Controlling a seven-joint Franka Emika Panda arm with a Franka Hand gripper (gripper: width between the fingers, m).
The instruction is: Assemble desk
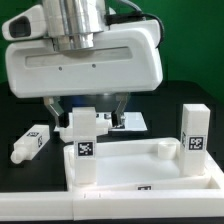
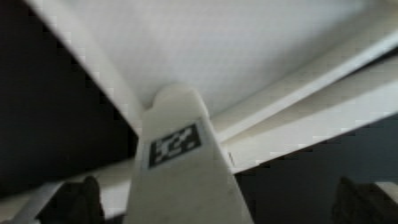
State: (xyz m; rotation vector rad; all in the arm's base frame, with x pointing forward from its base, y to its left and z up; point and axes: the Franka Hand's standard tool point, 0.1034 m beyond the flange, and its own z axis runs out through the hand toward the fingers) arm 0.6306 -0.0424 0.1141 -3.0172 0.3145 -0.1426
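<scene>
Exterior view: desk leg upright at a corner of the panel.
Jaws open, flanking this leg without touching it; the panel lies on the dark surface; second leg upright toward the exterior view's right.

Work surface: a black tabletop is filling the middle of the exterior view and is presenting a matte, dark finish.

Rear boundary: a green backdrop is rising behind the table. It is showing at both upper corners of that view as a flat, uniform colour.

Front boundary: a pale band is running along the lower edge; its nature cannot be determined.

Lighting: even, diffuse light is reaching the scene and is producing only soft shadows on the tabletop.

In the wrist view the tabletop is appearing as dark, blurred areas.
</scene>
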